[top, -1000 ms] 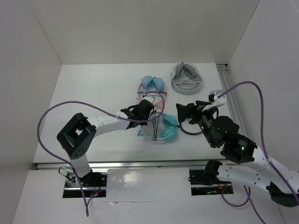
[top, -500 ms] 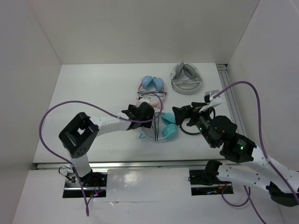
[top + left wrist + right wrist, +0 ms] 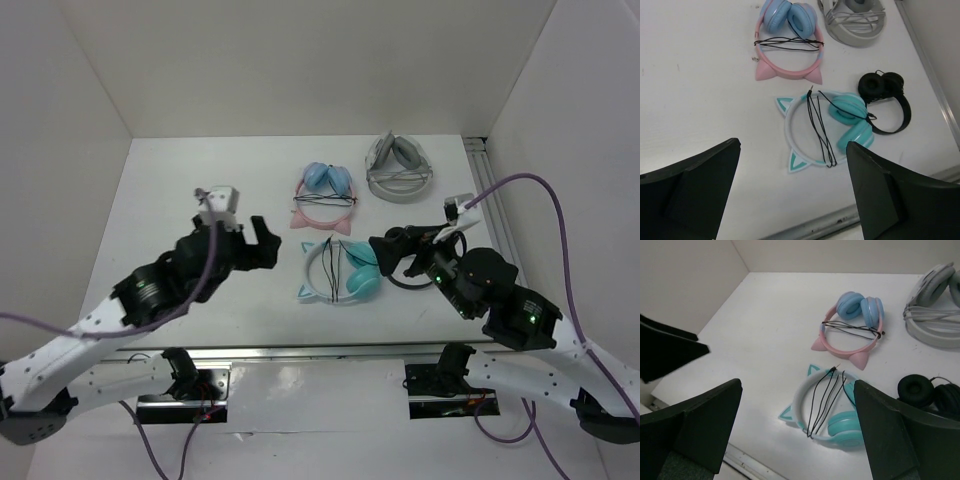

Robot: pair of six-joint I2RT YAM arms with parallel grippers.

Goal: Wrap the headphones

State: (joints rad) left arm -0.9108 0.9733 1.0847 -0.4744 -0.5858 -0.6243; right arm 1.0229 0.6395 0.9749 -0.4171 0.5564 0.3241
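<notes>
While the left gripper (image 3: 256, 244) and right gripper (image 3: 384, 252) both hang spread wide and empty, the headphones (image 3: 358, 272) lie flat on the table between them. My right is nearer, just beside them; my left stands well apart.

Headphones (image 3: 338, 271) – teal over-ear pair, lying flat on the white desk (image 3: 200, 180), toward its near edge and about mid-width in the top view. Headband (image 3: 790, 131) white with teal trim, curving to the left as the top view shows it. Two teal-lined cat ears (image 3: 784, 104) stick outward from the band. Both teal cups (image 3: 847, 107) are folded inward, side by side at the band's right. Thin black cable (image 3: 820, 127) is wound across the band's opening in several near-parallel strands – the plug tip lies at the far end, just by the rim.
</notes>
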